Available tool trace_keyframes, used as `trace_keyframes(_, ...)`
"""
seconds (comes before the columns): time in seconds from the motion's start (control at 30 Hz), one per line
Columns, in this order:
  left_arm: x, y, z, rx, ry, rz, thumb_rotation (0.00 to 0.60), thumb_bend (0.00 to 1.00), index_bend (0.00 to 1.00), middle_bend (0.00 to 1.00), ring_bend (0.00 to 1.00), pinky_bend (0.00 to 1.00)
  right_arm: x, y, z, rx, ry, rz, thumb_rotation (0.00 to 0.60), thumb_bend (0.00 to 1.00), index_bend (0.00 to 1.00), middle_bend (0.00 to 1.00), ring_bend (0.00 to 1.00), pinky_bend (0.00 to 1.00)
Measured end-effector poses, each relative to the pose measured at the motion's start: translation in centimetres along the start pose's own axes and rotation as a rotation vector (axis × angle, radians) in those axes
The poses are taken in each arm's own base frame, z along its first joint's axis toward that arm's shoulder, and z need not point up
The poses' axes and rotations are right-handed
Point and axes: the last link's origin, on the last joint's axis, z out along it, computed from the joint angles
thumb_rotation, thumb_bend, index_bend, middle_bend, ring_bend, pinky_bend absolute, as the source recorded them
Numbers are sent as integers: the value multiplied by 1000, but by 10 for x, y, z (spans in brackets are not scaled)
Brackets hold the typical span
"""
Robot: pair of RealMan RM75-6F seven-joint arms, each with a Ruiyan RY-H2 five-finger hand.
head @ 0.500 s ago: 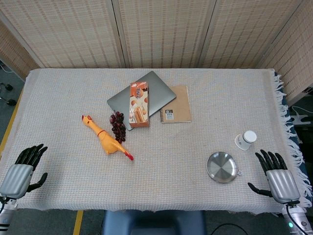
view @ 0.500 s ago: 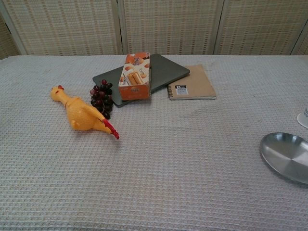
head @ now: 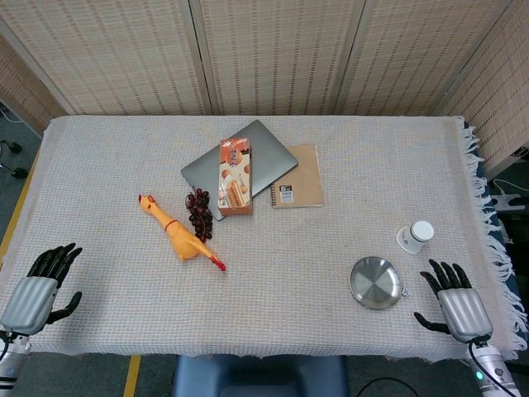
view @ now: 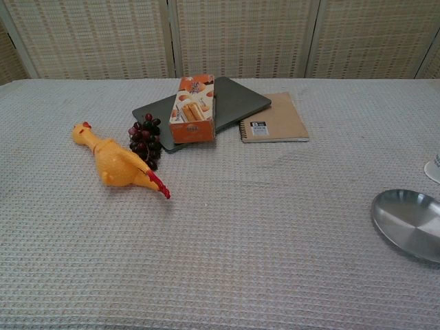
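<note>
The box (head: 235, 176) showed orange print with pictured biscuits, but its writing was too small to read; it lay on the laptop (head: 264, 157), one end hanging over the laptop's front edge. The notebook (head: 297, 187) carried a small dark label at its near left corner, unreadable too, and lay just right of the laptop, touching it. The cup (head: 416, 236) stood upright, white lid on, contents hidden.

The right hand (head: 455, 306) held nothing, fingers spread, palm down at the table's near right corner. Nearest to it stood the dish (head: 375, 283), a shallow steel bowl with nothing in it, just to the hand's left and apart from it. The cup stood beyond the hand, near the fringed right edge of the cloth (head: 331, 331). The left hand (head: 35, 288) also held nothing, fingers apart, at the near left corner, partly off the table edge.

The chicken (head: 179, 235) lay slantwise left of centre, head pointing away, with the grapes (head: 198, 212) touching its far side and lying against the laptop's front corner. A broad stretch of bare cloth ran along the near edge between the two hands, and more lay open on the far right. In the chest view only the dish's left part showed at the right border, and neither hand appeared
</note>
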Motion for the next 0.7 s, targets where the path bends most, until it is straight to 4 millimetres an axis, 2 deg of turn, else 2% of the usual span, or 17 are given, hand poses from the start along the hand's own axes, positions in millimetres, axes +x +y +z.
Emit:
trace_keyframes(0.13,0,0,-1,-1,2,-2,600,398,0,0,0,78,-11,0,9,-6,-9,-22,479,230,296,0,0,0)
trace_keyframes(0.4,0,0,-1,-1,-3,-2,600,398,0,0,0,78,-21,0,21,-5,-8,-36,546,243,312,0,0,0)
trace_keyframes(0.7,1,-1,-1,1,3,-7,600,397,0,0,0,78,-29,-10,35,23,-10,-19,600,243,358,0,0,0)
